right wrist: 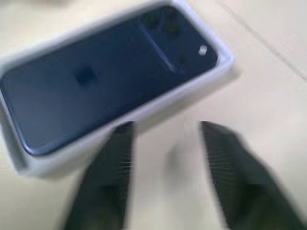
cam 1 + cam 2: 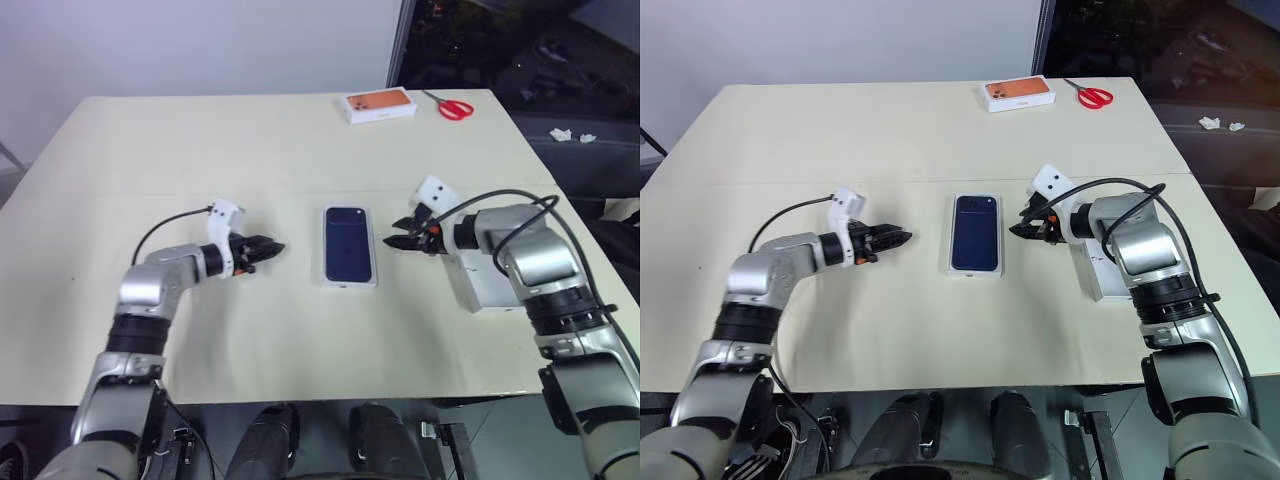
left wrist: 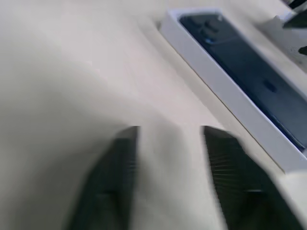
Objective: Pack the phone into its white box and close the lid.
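The dark navy phone (image 2: pixel 347 244) lies back up inside the shallow white box (image 2: pixel 348 284) at the middle of the table. Its camera bump is at the far end. My left gripper (image 2: pixel 272 248) hovers a short way left of the box, pointing at it. In the left wrist view its fingers (image 3: pixel 120 163) stand apart with nothing between them. My right gripper (image 2: pixel 393 240) hovers just right of the box, open and empty, with the phone (image 1: pixel 105 81) close ahead of its fingertips. A flat white lid (image 2: pixel 487 288) lies on the table under my right forearm.
At the table's far edge sit a box printed with an orange phone (image 2: pixel 379 104) and red-handled scissors (image 2: pixel 455 107). The cream table (image 2: pixel 200 150) has bare room on the left and behind the white box. Its right edge drops to a dark floor.
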{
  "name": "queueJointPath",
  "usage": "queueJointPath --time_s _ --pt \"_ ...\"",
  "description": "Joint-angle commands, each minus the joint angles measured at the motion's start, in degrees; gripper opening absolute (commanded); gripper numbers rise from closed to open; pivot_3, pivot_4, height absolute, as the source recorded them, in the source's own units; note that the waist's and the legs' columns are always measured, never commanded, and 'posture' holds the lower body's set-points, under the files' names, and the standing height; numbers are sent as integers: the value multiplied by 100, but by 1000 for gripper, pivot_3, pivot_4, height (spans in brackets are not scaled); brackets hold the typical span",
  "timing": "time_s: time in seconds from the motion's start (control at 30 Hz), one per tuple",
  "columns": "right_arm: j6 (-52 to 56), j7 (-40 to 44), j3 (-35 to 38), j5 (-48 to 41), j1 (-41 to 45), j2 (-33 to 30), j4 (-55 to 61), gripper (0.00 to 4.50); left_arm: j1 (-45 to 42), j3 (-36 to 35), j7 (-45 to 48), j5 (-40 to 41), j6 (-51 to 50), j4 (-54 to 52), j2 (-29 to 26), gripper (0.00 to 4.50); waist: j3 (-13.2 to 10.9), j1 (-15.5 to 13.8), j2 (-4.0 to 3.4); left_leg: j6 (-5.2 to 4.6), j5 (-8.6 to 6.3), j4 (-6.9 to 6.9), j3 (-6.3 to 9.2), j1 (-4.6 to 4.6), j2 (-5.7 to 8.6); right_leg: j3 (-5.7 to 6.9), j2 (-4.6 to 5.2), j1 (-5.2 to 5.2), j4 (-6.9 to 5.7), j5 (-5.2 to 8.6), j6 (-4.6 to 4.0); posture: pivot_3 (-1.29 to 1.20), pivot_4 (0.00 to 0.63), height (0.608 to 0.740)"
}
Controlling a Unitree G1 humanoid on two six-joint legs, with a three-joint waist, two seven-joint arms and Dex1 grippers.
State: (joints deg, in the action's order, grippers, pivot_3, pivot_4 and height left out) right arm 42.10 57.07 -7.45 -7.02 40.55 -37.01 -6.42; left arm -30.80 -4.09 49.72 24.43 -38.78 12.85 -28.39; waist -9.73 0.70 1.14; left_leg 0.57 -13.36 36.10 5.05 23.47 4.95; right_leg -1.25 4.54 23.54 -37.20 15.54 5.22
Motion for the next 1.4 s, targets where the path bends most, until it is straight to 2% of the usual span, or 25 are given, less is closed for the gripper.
queueJointPath --time_s 0.03,0.3,0.43,0.6,0.67,0.8,0.9,1.03,1.27,1.33,1.4 --pt "291 -167 181 -166 20 -23 373 4472 104 -232 240 202 245 -322 -147 4364 0 -19 -1 -6 -3 1 1 0 2 2 2 -2 0 0 0 0 150 740" --pt "517 -626 164 -239 -60 -28 476 4492 591 -399 516 251 892 -694 -329 4439 -1 -2 -1 -10 -6 0 -1 0 4 0 5 0 1 0 0 0 150 740" --pt "1752 -800 395 -439 171 -336 440 4492 982 -521 891 314 1426 -1097 -525 4439 -5 -1 -9 -10 -6 -2 -3 0 3 -4 6 1 1 0 -1 0 150 740" --pt "3341 -782 381 -793 232 -1066 1178 4492 1374 -789 1083 327 2212 -1352 -632 4439 -12 -13 -19 -14 -8 -3 -3 3 3 -3 10 2 7 1 -3 0 150 740" --pt "3993 -1005 558 -890 247 -1090 1365 4492 1436 -796 1069 311 2328 -1374 -630 4439 -11 -14 -19 -15 -9 -3 -2 4 1 -2 10 1 9 1 -3 0 150 740" --pt "4585 -1286 533 -985 95 -1329 1847 4492 1434 -772 998 361 2398 -1398 -597 4439 -11 -11 -19 -17 -10 -2 -3 4 1 -2 10 0 10 1 -3 0 150 740" --pt "4981 -1660 701 -977 -87 -1183 2034 4492 1399 -689 971 321 2475 -1380 -550 4439 -11 -13 -19 -19 -11 -2 -4 4 1 -3 10 0 11 1 -3 0 150 740" --pt "4873 -2314 667 -714 -497 -1020 1962 4492 1345 -590 970 259 2563 -1321 -515 4439 -11 -17 -18 -20 -12 1 -5 5 2 -2 11 -3 11 1 -2 0 150 740" --pt "4910 -2826 951 -753 -679 -536 1895 4492 1288 -592 878 275 2534 -1331 -513 4439 -11 -1 -18 -20 -11 0 -7 4 -1 -4 5 1 8 1 -2 0 150 740" --pt "4836 -2926 997 -748 -695 -464 1776 4001 1263 -591 838 301 2465 -1358 -522 4500 -11 -6 -18 -20 -11 1 -8 4 0 -3 6 0 8 1 -1 0 150 740" --pt "4804 -3034 1009 -748 -704 -347 1733 3252 1231 -592 759 303 2418 -1389 -514 4500 -11 -6 -18 -21 -11 2 -7 4 1 -3 6 -2 8 1 -1 0 150 740"
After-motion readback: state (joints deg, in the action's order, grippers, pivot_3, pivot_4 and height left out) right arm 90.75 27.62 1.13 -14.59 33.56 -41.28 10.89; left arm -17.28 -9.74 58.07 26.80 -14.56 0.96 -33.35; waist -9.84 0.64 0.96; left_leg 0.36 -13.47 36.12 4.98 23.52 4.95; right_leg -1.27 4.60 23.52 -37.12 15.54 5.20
